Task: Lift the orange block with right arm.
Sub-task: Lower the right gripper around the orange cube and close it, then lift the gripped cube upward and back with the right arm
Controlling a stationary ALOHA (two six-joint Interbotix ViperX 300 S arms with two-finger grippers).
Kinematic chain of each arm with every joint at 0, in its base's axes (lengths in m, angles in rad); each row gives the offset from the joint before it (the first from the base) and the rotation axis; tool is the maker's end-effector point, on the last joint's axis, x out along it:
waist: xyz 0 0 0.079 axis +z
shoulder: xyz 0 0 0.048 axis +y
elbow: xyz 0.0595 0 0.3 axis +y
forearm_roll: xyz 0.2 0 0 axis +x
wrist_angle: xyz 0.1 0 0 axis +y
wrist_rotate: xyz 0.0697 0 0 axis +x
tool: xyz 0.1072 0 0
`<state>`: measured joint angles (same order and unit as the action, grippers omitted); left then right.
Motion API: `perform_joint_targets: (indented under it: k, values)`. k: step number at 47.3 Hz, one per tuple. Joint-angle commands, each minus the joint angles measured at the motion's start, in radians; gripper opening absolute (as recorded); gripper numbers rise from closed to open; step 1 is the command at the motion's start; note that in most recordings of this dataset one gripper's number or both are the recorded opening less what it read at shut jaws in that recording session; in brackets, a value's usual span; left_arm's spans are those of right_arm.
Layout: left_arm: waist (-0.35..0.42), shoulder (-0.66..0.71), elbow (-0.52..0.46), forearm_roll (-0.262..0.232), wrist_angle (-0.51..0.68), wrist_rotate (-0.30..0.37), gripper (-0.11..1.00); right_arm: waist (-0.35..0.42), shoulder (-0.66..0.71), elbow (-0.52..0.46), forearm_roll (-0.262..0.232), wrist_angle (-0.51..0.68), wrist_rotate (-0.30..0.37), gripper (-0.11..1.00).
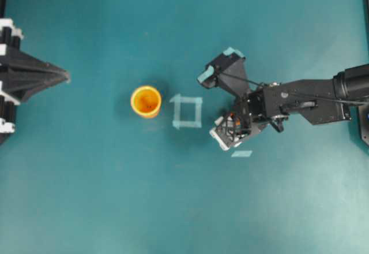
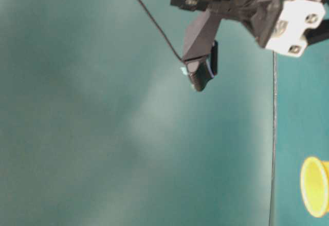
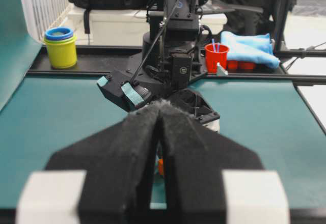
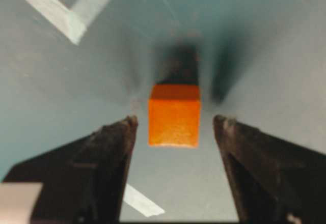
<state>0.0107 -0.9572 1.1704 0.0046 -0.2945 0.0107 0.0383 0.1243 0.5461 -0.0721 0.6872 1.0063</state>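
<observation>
Teal tabletop (image 4: pixel 61 96): small, matte orange block (image 4: pixel 173 115), square-faced with crisp edges.

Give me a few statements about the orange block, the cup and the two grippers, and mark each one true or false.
1. The right gripper is open, with the orange block between its fingers. True.
2. The orange block is already clamped and lifted off the table. False: gaps show on both sides of it, and it sits on the teal table.
3. The left gripper is shut and holds nothing. True.
4. The yellow-orange cup stands inside the taped square. False: it stands beside the square, on the side away from the right gripper.
5. The left gripper is above the cup. False: it is at the table's edge, far from it.
</observation>
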Motion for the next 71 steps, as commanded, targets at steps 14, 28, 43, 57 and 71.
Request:
perform_joint_targets:
  k: [14,28,43,57,71]
  values:
    - [0.002,0.008,-0.031,0.003,-0.014,0.003,0.00,0.003,-0.012,0.026,0.002,-0.074,0.014,0.62]
    - [0.002,0.008,-0.031,0.003,-0.012,0.003,0.00,0.003,-0.002,0.017,0.000,-0.083,0.014,0.62]
    - [0.002,0.008,-0.032,0.003,-0.014,0.003,0.00,0.003,-0.003,0.017,-0.006,-0.083,0.015,0.46]
    - [0.002,0.008,-0.031,0.003,-0.012,0.003,0.00,0.003,-0.021,-0.008,-0.005,-0.052,0.015,0.41]
    - [0.002,0.008,-0.032,0.003,-0.014,0.003,0.00,0.003,-0.080,-0.037,-0.006,0.034,0.015,0.41]
